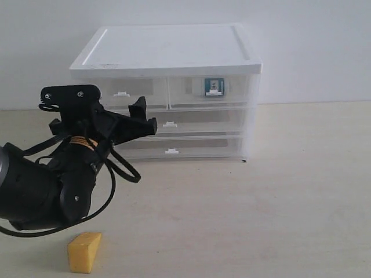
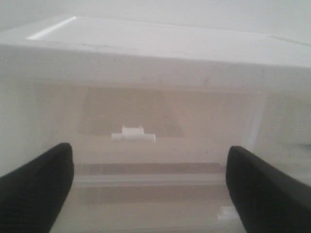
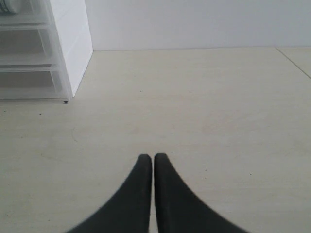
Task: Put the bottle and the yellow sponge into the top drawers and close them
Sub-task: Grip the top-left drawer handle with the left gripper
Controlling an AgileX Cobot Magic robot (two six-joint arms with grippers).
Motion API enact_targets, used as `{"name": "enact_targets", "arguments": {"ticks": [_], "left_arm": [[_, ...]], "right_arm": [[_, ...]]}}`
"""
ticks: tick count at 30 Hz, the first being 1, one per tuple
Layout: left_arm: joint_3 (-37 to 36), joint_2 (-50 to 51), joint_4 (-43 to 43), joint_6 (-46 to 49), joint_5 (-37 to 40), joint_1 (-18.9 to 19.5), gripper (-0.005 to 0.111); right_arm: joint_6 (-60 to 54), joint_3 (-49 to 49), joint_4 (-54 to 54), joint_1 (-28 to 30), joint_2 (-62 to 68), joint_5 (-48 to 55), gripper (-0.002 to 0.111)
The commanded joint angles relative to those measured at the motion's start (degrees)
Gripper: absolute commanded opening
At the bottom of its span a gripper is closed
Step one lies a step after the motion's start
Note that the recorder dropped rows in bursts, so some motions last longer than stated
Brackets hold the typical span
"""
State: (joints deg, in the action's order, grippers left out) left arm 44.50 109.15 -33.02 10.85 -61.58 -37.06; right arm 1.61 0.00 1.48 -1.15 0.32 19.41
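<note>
pale table (image 1: pixel 278 202), white wall (image 1: pixel 313 46). left gripper (image 2: pixel 150 155), spread wide, faces the cabinet's (image 1: pixel 168 49) top-left drawer (image 1: pixel 124 90), likely to open it for the yellow sponge (image 1: pixel 84 252) out front; right gripper (image 3: pixel 153 159) pinched together.

Table (image 1: pixel 290 202) carries cabinet (image 1: pixel 168 52) and yellow sponge (image 1: pixel 84 252)

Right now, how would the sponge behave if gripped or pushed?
The sponge looks like foam, so probably light and squashy when gripped. Its flat-faced wedge shape suggests it would slide rather than roll. The sloped faces might slip from a pinch.
</note>
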Motion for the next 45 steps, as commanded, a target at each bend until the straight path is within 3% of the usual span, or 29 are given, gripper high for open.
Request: {"name": "enact_targets", "arguments": {"ticks": [1,3,7,14,33,45], "left_arm": [[3.1,3.4,-1.9,2.1,-2.6,-0.1,0.080],[3.5,6.0,-2.4,1.9,-7.9,-0.1,0.080],[3.5,9.0,-1.8,0.2,-8.4,-0.1,0.079],[4.7,9.2,-1.5,-0.5,-8.4,0.5,0.060],[8.2,9.2,-3.8,-0.1,-8.4,1.5,0.060],[9.5,9.2,2.0,-0.1,-8.2,4.0,0.060]], "right_arm": [[-0.2,0.0,0.6,-0.2,-0.3,-0.1,0.000],[-0.2,0.0,0.6,-0.2,-0.3,-0.1,0.000],[-0.2,0.0,0.6,-0.2,-0.3,-0.1,0.000],[-0.2,0.0,0.6,-0.2,-0.3,-0.1,0.000],[-0.2,0.0,0.6,-0.2,-0.3,-0.1,0.000],[-0.2,0.0,0.6,-0.2,-0.3,-0.1,0.000]]}}
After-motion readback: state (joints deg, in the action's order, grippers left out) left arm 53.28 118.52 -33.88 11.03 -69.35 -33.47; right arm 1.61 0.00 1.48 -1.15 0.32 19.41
